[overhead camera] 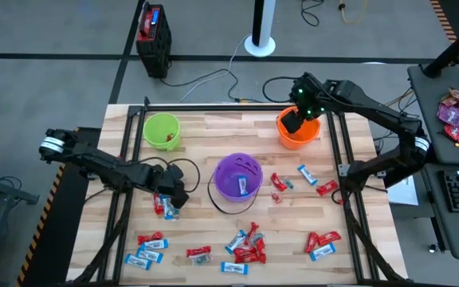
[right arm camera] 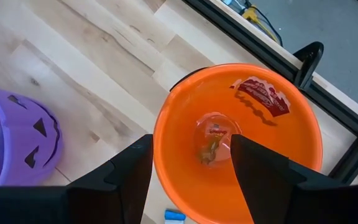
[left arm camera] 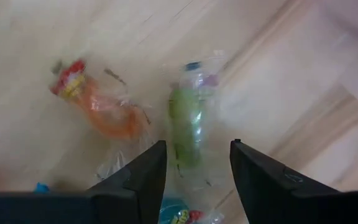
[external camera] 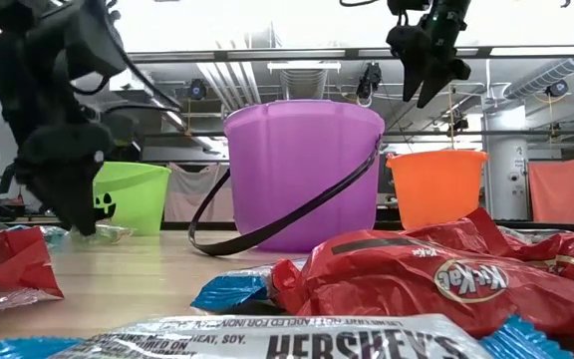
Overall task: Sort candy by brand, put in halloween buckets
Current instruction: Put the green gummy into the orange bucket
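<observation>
The right gripper point(overhead camera: 293, 119) hangs open and empty over the orange bucket point(overhead camera: 307, 135), with a red candy point(right arm camera: 261, 94) lying inside; the left gripper point(left arm camera: 197, 168) is low over clear-wrapped candy point(left arm camera: 185, 124), fingers spread; next it should close and lift; the purple bucket point(overhead camera: 231, 171) is off to the right, so there's room.

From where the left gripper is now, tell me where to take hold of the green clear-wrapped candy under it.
Grip the green candy across its narrow middle, coming straight down. It lies flat on the table, its long axis running between the left gripper's open fingers, so they would likely close on its two long sides. The orange candy beside it lies apart.
</observation>
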